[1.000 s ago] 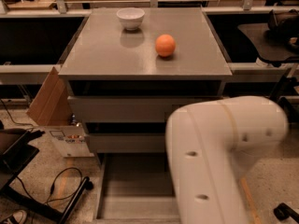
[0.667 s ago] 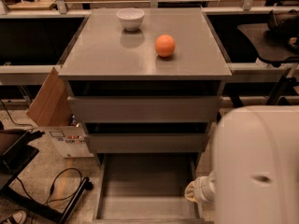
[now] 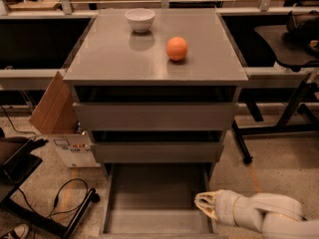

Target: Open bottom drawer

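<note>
low over the speckled floor the bottom drawer lies open, jaws pressed together at its right wall.

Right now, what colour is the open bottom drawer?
Grey bottom drawer, camera view; the gripper is at its right edge.

Grey cabinet: looks like painted metal, smooth, and the top has a soft sheen that reflects the bowl. Bottom drawer has the same grey inside, matt and smooth. Gripper, low right by the drawer's right front corner, is cream plastic, smooth and slightly glossy. The arm has a pale plastic shell. Bowl is white and glossy. Orange has dull matt skin. Box is brown matt cardboard. Floor is speckled and rough-looking.
</note>
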